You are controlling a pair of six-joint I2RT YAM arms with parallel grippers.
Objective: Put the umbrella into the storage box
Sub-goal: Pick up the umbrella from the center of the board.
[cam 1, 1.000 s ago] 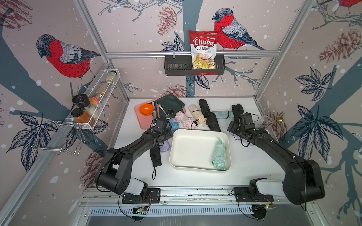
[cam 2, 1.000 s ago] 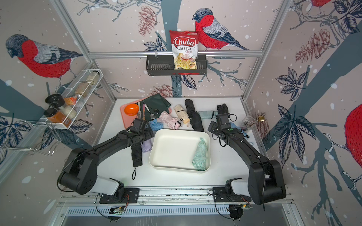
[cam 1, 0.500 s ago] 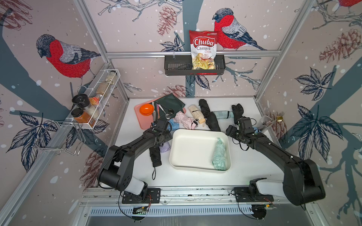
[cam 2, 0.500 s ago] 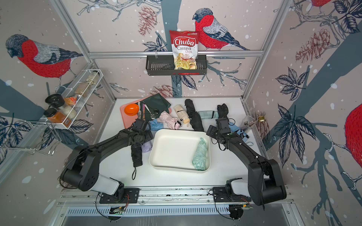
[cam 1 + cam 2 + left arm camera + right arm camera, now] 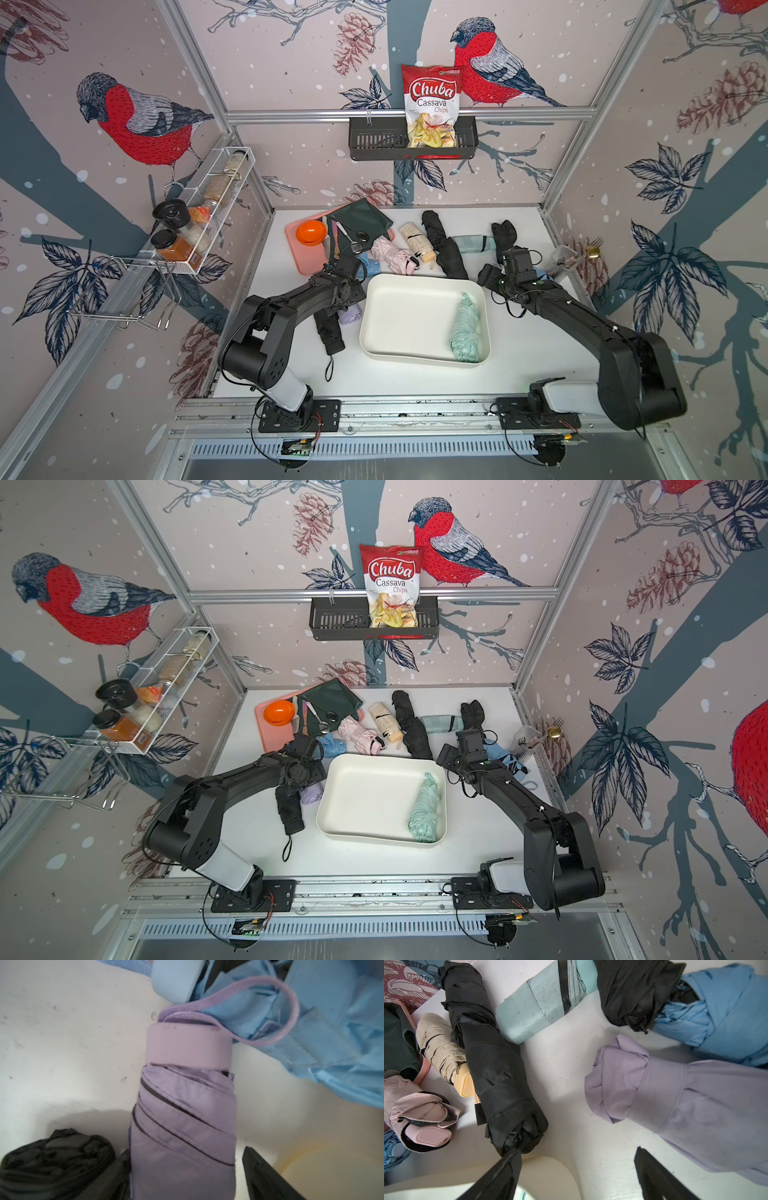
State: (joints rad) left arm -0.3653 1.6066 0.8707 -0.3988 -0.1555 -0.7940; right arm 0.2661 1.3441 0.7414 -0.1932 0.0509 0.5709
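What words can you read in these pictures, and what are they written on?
"Chuba": big white letters on the red and white crinkly snack bag standing in the black slotted wall basket.
"Cassava Chips": same bag, under the brand.
Small green print at the bag's top edge: too small to read.
Labels on the spice jars in the white wire rack: too blurred to read.

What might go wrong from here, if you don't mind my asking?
The left end effector straddles the lilac umbrella with the black umbrella right beside it, so closing may pinch both. The lilac strap lies over the blue umbrella and may drag it on lifting.
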